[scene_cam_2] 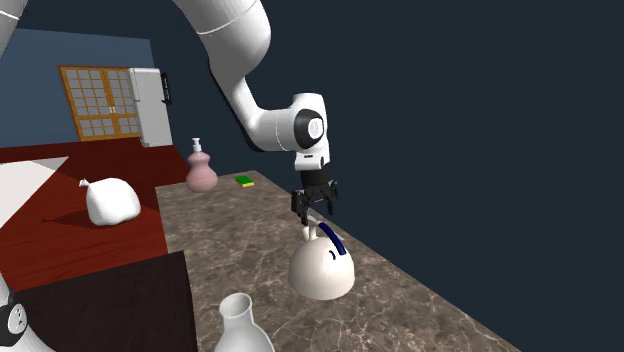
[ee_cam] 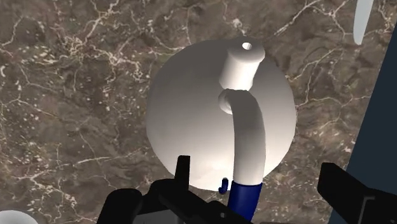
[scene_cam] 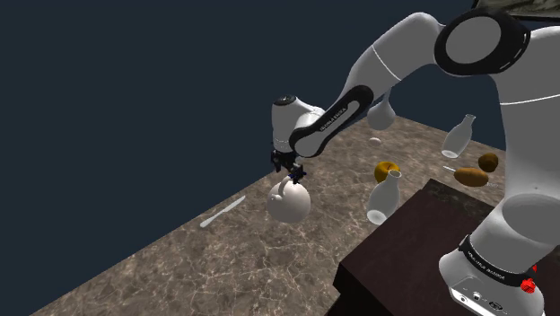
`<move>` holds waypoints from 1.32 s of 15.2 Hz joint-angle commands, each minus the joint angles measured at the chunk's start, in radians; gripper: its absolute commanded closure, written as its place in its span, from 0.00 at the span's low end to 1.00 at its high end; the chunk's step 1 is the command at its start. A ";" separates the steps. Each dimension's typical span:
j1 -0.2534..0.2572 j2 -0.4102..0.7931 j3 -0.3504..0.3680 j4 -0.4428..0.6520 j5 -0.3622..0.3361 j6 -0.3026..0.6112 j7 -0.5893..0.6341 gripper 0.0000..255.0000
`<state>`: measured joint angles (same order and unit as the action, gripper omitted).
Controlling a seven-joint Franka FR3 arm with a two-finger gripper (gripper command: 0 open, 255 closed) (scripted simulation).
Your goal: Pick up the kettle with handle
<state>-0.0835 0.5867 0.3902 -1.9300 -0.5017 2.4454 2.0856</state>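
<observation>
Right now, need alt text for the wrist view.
White round kettle seen from above on a brown marbled counter, its arched handle turning from white to blue near the camera. The black jaws stand open, one on each side of the handle, not clasping it.

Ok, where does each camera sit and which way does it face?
Shoulder view: beside and behind the stand, looking down over the marble counter; arm reaches to the pincer above the white kettle.
Second exterior view: low by the stand, facing along the counter past a white vase; arm enters from the top.
Wrist view: on the hand, looking down onto the kettle; black fingers apart.
Shared: all show the kettle.
</observation>
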 commanded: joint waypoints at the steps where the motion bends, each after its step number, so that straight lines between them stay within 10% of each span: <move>1: 0.011 0.029 -0.014 0.005 -0.018 0.023 0.015 0.00; 3: 0.011 0.029 -0.014 0.005 -0.018 0.024 0.015 0.00; 4: 0.010 0.029 -0.015 0.005 -0.018 0.023 0.014 1.00; 20: -0.014 -0.043 0.021 -0.006 0.027 -0.034 -0.020 1.00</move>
<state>-0.0940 0.5532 0.4062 -1.9375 -0.4814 2.4198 2.0722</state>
